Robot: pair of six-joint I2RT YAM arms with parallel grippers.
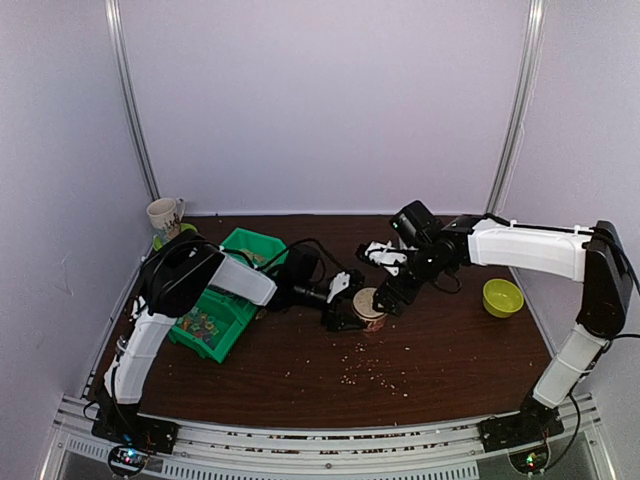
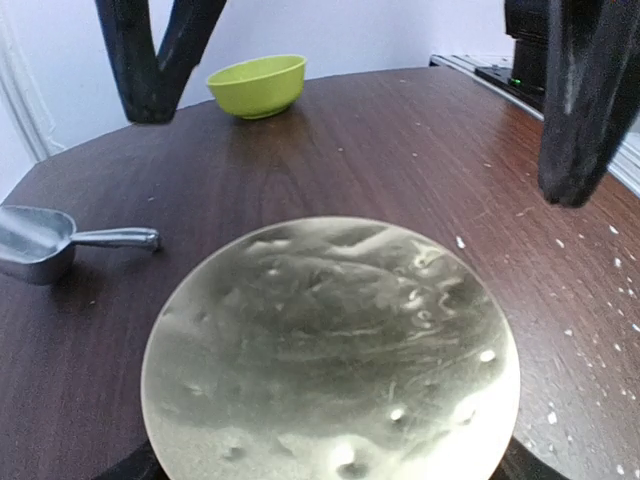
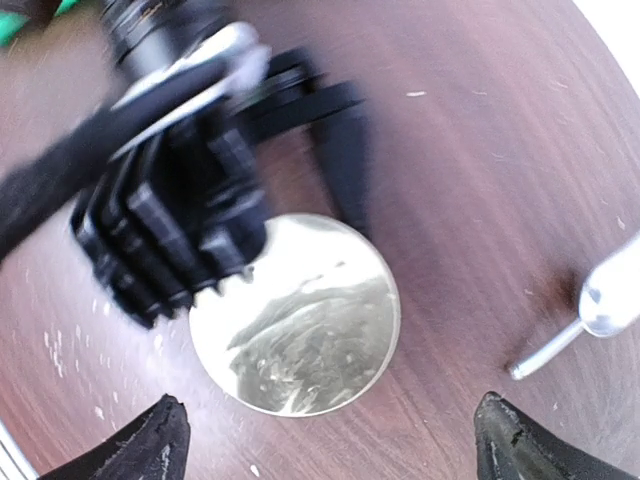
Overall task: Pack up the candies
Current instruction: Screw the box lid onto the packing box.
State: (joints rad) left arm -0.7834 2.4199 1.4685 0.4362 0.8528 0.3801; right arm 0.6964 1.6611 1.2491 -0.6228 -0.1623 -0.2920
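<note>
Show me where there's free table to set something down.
Free: near-right table, bordered by the lidded jar, the lime bowl and the near edge; only crumbs there. Crowded: centre around the jar, and left by the green bin.

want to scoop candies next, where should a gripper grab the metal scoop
Take the scoop by its thin straight handle, coming straight down with the jaws astride it. It lies flat on the table, and the handle sticks out level from the cup end, narrow enough to pinch.
</note>
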